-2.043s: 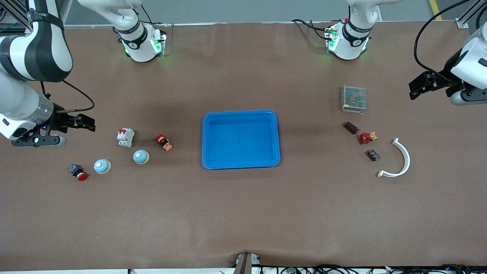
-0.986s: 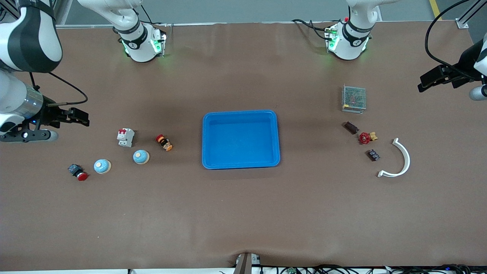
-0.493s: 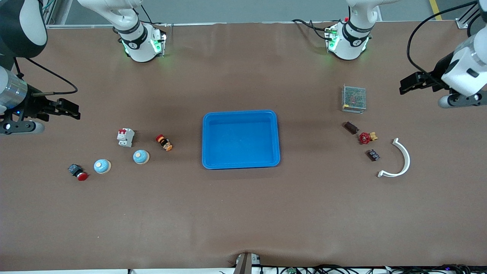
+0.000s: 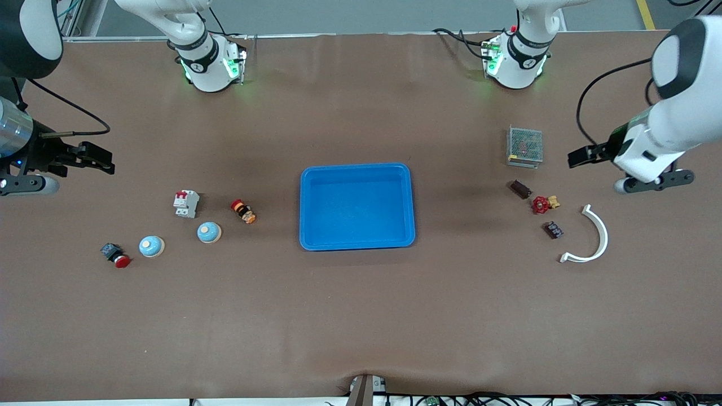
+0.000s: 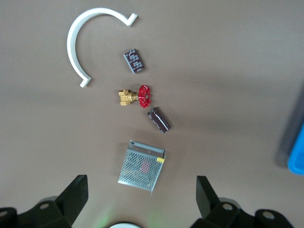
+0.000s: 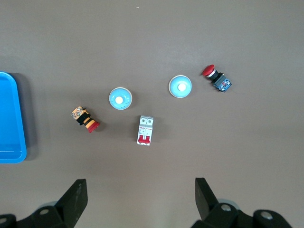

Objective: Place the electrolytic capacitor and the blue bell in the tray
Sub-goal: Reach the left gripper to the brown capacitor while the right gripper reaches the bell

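The bright-blue tray (image 4: 357, 169) lies mid-table with nothing in it. Two blue bells (image 4: 209, 232) (image 4: 152, 246) sit toward the right arm's end and show in the right wrist view (image 6: 120, 99) (image 6: 180, 87). The dark brown electrolytic capacitor (image 4: 520, 188) lies toward the left arm's end, also in the left wrist view (image 5: 159, 119). My left gripper (image 4: 581, 156) (image 5: 141, 183) is open and empty, in the air beside the mesh box. My right gripper (image 4: 98, 160) (image 6: 140, 185) is open and empty, in the air near the table's end.
Near the bells lie a white circuit breaker (image 4: 186, 203), a red-orange button (image 4: 243, 211) and a red pushbutton (image 4: 116, 255). Near the capacitor lie a metal mesh box (image 4: 525, 146), a red valve (image 4: 542, 203), a small dark block (image 4: 554, 229) and a white curved piece (image 4: 595, 237).
The left gripper swung out, then came in and down toward the mesh box and capacitor. The right gripper drifted away from the bells toward the table's end. No object moved.
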`<action>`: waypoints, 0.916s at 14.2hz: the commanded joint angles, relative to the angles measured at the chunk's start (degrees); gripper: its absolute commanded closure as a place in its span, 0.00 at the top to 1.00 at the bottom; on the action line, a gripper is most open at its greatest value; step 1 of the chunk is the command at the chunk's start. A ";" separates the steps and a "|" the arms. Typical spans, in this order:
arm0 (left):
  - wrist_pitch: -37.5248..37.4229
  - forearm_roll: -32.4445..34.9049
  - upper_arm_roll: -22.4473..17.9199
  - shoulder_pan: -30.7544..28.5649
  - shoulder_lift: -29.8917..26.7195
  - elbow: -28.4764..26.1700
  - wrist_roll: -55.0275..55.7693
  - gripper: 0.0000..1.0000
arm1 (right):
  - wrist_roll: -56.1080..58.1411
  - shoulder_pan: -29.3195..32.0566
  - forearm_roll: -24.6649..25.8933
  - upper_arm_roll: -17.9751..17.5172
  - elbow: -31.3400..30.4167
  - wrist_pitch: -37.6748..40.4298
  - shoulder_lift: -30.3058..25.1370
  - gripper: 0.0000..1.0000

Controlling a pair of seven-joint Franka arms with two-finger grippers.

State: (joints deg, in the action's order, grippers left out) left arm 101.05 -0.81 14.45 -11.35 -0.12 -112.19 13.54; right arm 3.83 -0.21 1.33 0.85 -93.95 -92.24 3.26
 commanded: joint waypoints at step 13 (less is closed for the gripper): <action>36.14 -0.78 0.67 -0.78 10.39 -24.83 20.55 0.86 | 9.51 3.81 -1.06 0.20 -17.32 -27.36 7.63 1.00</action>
State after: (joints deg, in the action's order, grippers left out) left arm 135.18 -0.81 14.79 -11.61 8.36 -137.08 32.00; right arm 10.11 2.90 1.32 1.54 -111.39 -116.77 8.91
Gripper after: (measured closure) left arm 0.066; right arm 0.000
